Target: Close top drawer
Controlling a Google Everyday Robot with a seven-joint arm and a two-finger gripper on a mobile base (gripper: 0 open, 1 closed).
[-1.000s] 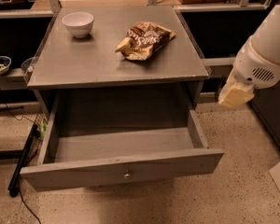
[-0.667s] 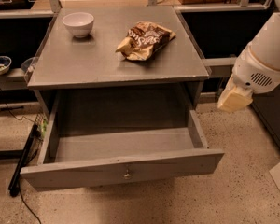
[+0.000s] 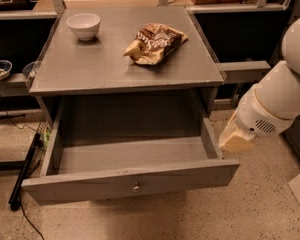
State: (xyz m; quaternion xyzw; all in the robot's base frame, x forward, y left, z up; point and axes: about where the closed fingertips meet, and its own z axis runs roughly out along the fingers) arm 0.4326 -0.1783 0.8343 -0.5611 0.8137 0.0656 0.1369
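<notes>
At the far left edge, a small patterned dish (image 3: 0,69) sits on a low dark shelf, and a black cable (image 3: 23,175) runs along the speckled floor below it. Next comes a grey table (image 3: 90,66). A white bowl (image 3: 83,25) stands near the back left corner of its top. Under the top, the top drawer (image 3: 180,177) is pulled far out toward the viewer, showing a bare grey floor inside. Its long plain front panel carries one small round metal knob (image 3: 136,187) at centre. A crumpled brown and tan snack bag (image 3: 155,43) lies toward the back right corner of the table top; its printing is too blurred to read. To the right of the drawer, the white robot arm (image 3: 282,96) reaches in from the right edge of the view and slants down to the left. At its tip the cream-coloured gripper (image 3: 237,136) hangs just outside the drawer's right side wall, near the right front corner and a little behind the front panel. Whether it touches the drawer cannot be told; the claw is shut, and nothing can be seen in its hold.
</notes>
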